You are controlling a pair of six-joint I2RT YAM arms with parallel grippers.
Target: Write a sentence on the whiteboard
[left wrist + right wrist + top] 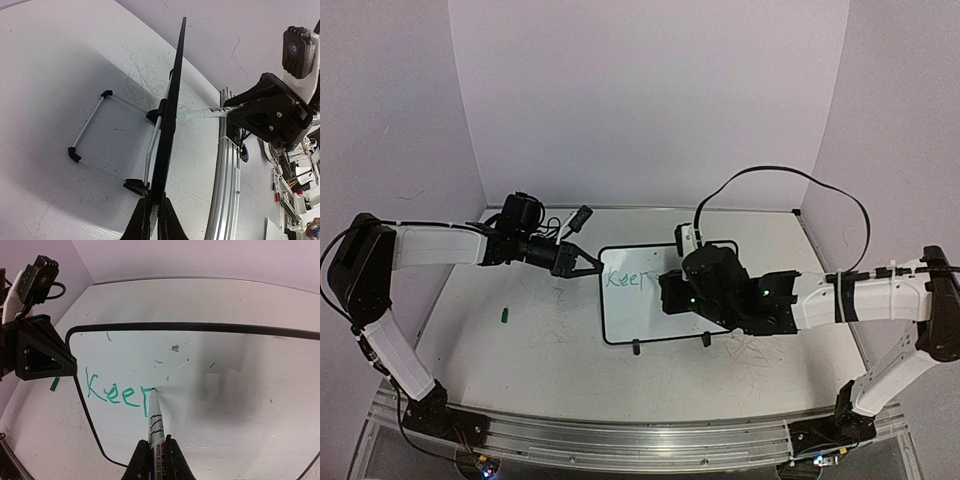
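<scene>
The whiteboard point(630, 305) stands tilted on two small black feet in the middle of the table. Green writing point(623, 281) on it reads "Kee" plus a half-made letter; it also shows in the right wrist view point(117, 392). My right gripper point(155, 452) is shut on a white marker point(154, 415), its tip touching the board point(225, 380) at the last stroke. My left gripper point(154, 212) is shut on the board's black edge point(170, 120), seen edge-on, with its wire stand point(90, 125) behind. In the top view the left gripper point(588, 262) sits at the board's left rim and the right gripper point(670, 290) over the board.
A small green marker cap point(506, 315) lies on the table left of the board. White walls enclose the back and sides. A metal rail point(620, 440) runs along the near edge. Faint grey scribbles mark the table surface.
</scene>
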